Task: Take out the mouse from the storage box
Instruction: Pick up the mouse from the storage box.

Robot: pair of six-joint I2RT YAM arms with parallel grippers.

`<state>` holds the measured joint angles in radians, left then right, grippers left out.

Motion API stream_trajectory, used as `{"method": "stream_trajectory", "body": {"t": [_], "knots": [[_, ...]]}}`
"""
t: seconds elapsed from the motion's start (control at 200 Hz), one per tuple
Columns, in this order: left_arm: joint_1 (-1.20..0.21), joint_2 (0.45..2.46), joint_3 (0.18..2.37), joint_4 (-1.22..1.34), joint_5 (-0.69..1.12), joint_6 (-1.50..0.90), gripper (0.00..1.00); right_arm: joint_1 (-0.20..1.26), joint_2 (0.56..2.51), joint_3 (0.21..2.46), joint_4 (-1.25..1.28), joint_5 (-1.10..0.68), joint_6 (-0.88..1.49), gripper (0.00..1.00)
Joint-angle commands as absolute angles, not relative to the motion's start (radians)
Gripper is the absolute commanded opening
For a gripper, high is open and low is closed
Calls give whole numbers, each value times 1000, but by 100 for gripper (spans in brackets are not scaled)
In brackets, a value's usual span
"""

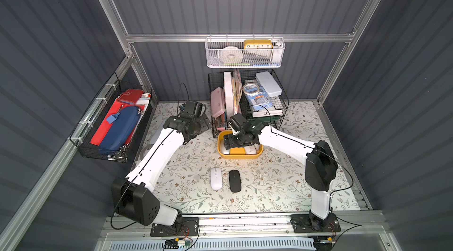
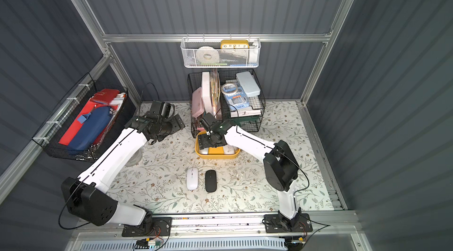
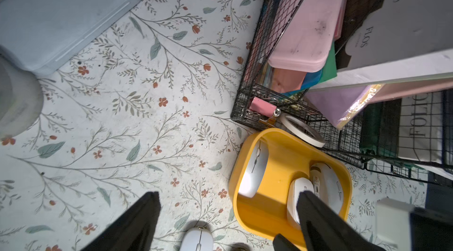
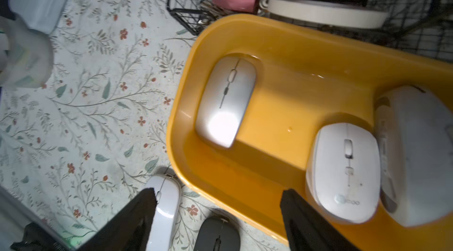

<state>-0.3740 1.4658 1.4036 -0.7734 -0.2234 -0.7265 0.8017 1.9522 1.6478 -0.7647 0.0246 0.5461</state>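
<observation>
The yellow storage box (image 1: 239, 157) sits on the flowered mat (image 1: 191, 164), just in front of the black wire baskets (image 1: 269, 105). A roll of tape (image 4: 326, 14) is wedged between the box and the baskets. Three mice lie inside the box: a silver mouse (image 4: 226, 101) at one end and, at the other end, a small white mouse (image 4: 343, 173) right beside a large white mouse (image 4: 416, 154) (this last one runs off the edge of the right wrist view). The middle of the box floor is bare yellow. The right gripper (image 4: 218, 190) hangs over the box with its fingers spread wide and nothing between them. In both top views it covers the end where the silver mouse lies. As far as those views let me tell, its fingertips are above the mice rather than touching any of them. The left gripper (image 3: 227, 193) is also spread wide and empty. It is above the mat beside the box, near the front corner of the wire baskets. Outside the box, on the robot's side of it, a slim white mouse (image 1: 216, 178) and a black mouse (image 1: 234, 180) lie side by side on the mat, close together but not touching.
</observation>
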Motion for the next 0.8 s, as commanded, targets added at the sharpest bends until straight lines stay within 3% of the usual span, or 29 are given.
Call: {"method": "stream_trajectory", "body": {"t": [0.0,0.26,0.795], "knots": [[-370,1474,1360,-693,-163,-645,92,781,1938,1664,-823,152,565,86],[-370,1468,1281,-594,-86,-621,92,762,1875,1583,-929,439,517,87],[-369,1509,1271,-571,-47,-623,91,632,1887,1503,-789,411,421,88]]}}
